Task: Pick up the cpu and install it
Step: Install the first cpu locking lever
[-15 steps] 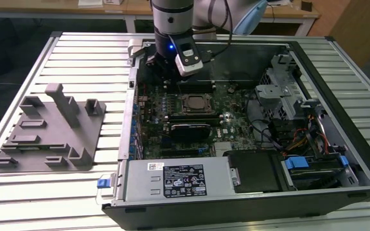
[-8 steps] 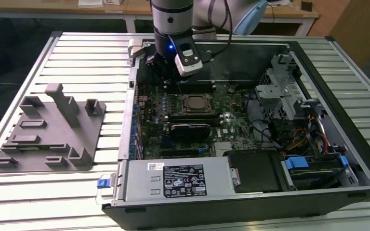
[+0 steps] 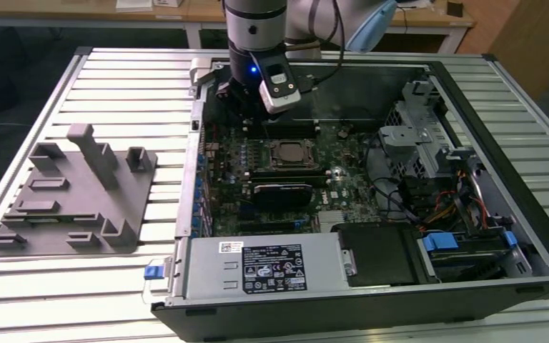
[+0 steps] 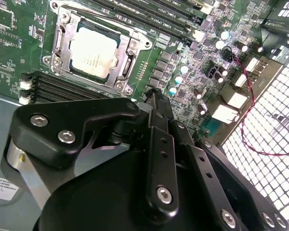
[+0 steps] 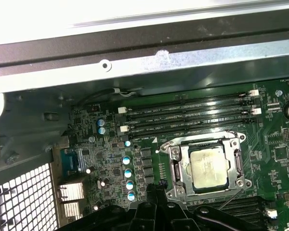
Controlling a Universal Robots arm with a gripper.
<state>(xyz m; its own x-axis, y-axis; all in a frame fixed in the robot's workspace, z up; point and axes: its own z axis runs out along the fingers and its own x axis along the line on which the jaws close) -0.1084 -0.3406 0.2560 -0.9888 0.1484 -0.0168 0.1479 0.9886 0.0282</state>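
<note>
On the exterior view's left, the grey plastic fixture (image 3: pixel 74 193) sits on the slatted table (image 3: pixel 83 286), well apart from me. Next to it lies the open computer case (image 3: pixel 370 307) with its motherboard (image 3: pixel 346 189) facing up. I hang over the far part of that board. My gripper (image 3: pixel 246 114) points down, a little toward the exterior view's left of the socket.

In both wrist views my gripper (image 4: pixel 154 98) (image 5: pixel 158 186) looks clenched, fingertips together with nothing between them. It is above the small board parts just beside the socket frame (image 5: pixel 176 168), by a row of blue-topped capacitors (image 5: pixel 128 178), not touching the frame.

The cpu (image 3: pixel 288 152) (image 4: pixel 94 48) (image 5: pixel 208 166) lies flat inside the socket, silver top up, and the metal frame (image 4: pixel 62 29) surrounds it. Memory slots (image 5: pixel 188 115) run alongside. Farther toward the exterior view's right stands the metal drive cage (image 3: pixel 417 136), and the power supply (image 3: pixel 265 268) sits along the near wall.
</note>
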